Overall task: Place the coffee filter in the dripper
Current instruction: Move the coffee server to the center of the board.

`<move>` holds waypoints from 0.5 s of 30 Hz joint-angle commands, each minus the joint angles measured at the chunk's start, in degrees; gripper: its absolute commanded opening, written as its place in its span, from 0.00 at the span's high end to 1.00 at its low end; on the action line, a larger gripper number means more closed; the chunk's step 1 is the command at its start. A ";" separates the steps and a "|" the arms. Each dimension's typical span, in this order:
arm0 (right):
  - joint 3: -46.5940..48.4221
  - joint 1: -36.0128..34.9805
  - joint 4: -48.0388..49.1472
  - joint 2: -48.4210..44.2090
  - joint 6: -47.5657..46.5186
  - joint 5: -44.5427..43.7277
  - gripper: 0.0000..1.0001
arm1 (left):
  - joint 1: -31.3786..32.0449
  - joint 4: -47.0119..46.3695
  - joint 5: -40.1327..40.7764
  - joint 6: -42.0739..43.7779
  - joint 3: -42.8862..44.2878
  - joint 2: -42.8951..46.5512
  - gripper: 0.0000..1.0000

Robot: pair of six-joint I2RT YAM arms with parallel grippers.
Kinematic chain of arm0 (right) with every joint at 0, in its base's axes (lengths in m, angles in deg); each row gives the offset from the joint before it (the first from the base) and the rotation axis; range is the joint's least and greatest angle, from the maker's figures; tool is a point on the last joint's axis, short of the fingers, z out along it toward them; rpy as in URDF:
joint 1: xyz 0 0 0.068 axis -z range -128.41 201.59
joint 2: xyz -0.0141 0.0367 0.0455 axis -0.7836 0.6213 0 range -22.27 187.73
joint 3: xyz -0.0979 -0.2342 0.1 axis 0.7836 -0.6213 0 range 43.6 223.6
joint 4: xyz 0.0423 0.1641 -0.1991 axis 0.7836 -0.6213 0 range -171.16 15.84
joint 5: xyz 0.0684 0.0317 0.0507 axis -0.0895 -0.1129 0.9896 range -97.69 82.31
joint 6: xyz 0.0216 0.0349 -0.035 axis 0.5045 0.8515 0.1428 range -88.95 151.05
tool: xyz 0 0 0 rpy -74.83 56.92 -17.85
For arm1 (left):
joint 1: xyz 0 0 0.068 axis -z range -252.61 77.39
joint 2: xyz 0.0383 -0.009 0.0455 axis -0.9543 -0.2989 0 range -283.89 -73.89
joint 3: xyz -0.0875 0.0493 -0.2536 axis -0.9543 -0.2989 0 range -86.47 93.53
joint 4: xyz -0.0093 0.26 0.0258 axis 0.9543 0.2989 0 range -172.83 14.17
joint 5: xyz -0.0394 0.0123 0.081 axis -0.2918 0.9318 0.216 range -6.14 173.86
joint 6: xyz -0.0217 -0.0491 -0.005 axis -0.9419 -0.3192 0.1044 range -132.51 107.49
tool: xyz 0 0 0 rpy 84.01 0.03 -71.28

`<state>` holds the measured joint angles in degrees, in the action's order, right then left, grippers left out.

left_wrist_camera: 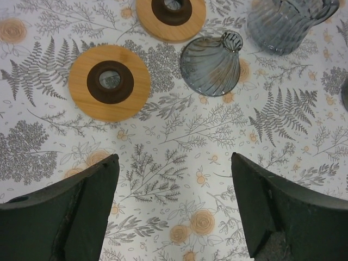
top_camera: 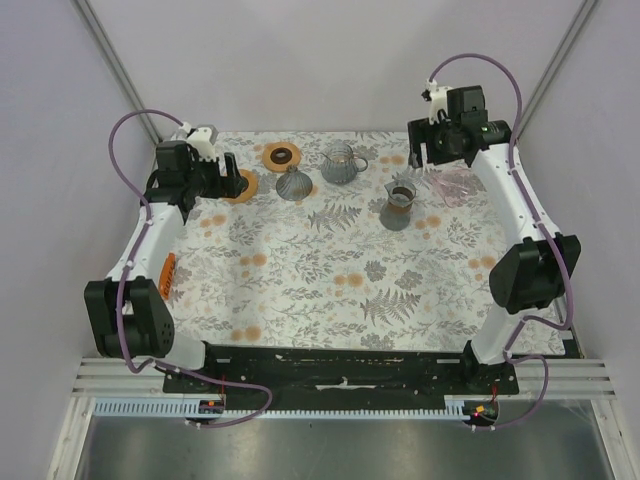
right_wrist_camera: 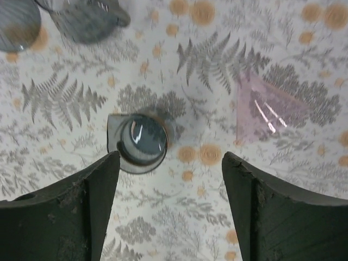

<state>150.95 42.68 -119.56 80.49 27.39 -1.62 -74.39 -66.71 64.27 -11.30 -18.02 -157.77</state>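
The left gripper [left_wrist_camera: 174,162] is held wide open and empty, near the orange rings. The right gripper [right_wrist_camera: 171,159] is likewise spread, with nothing gripped. The filter lies on the table. The pick-up is judged not yet begun: the filter must first be pinched gently.

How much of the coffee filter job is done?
Nothing looks done yet. The glass dripper is still empty. Nothing is in hand: the left fingers and right fingers are open and empty. Still left: everything. The filter lies on the table, so it must be picked up and set in.
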 commanded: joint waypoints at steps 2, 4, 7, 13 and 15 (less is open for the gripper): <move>-4.16 -1.02 -8.29 -2.04 -1.70 2.28 0.19 | 0.20 3.22 -0.62 1.16 2.75 -0.94 0.12; -5.22 -1.20 -7.86 -0.55 -1.79 3.07 0.23 | 0.29 3.22 -0.27 0.90 2.75 -1.55 0.13; -5.13 -1.29 -7.33 2.35 -1.79 3.78 0.26 | 0.29 3.48 0.17 0.98 2.48 -1.73 0.14; -2.15 -1.29 -6.45 7.27 -1.35 2.72 0.45 | 0.20 3.57 1.05 1.33 1.69 -1.38 0.16; -2.32 -1.55 -6.45 7.89 -1.17 3.51 0.50 | 0.29 3.48 1.14 1.68 1.34 -1.03 0.16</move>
<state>145.99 41.46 -126.69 87.14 26.34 0.65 -74.35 -63.06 64.55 -11.32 -17.67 -159.30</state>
